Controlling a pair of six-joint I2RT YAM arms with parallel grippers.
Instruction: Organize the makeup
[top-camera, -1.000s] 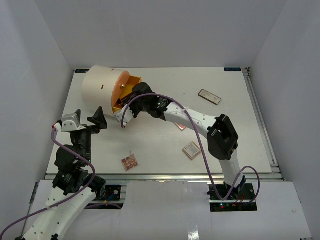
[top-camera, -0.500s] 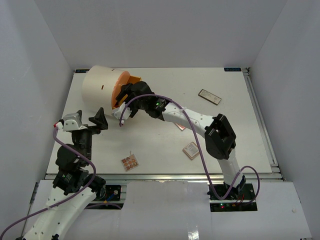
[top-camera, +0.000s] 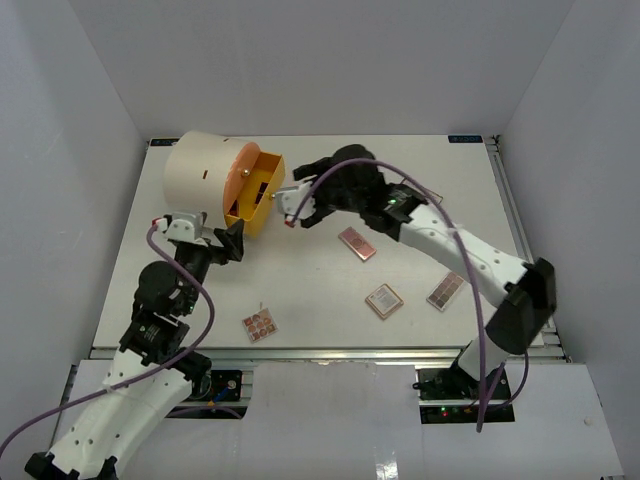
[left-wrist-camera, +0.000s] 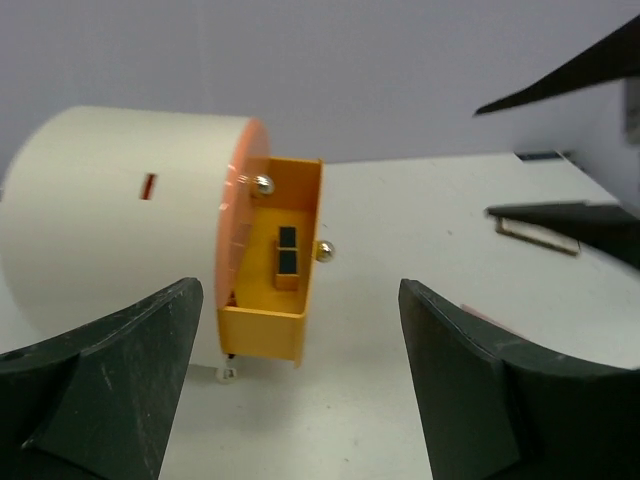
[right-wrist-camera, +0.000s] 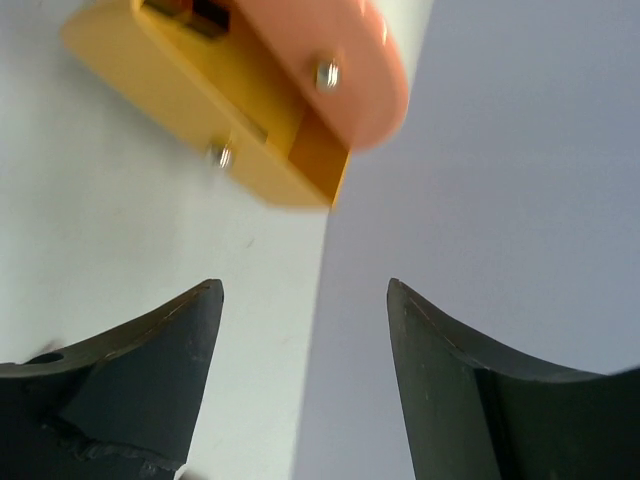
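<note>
The cream cylinder (top-camera: 200, 172) lies at the back left, its orange drawer (top-camera: 255, 190) pulled out. Small dark items (left-wrist-camera: 287, 250) sit inside the drawer (left-wrist-camera: 275, 275). Flat palettes lie on the table: a pink one (top-camera: 357, 243), a brown one (top-camera: 384, 300), another (top-camera: 446, 290) and a round-pan one (top-camera: 260, 323). My right gripper (top-camera: 290, 205) hangs open just right of the drawer, which shows in its view (right-wrist-camera: 200, 90) above the empty gripper (right-wrist-camera: 305, 290). My left gripper (top-camera: 228, 240) is open in front of the drawer, with nothing inside it (left-wrist-camera: 300, 370).
White walls close in the table (top-camera: 330, 290) at the back and on both sides. The right arm spans the table's right half from its base (top-camera: 460, 380). A palette (left-wrist-camera: 535, 232) shows partly behind the right arm.
My right gripper opened and drew back to the right of the drawer, and the arm swung right, uncovering a palette. My left arm moved right toward the drawer.
</note>
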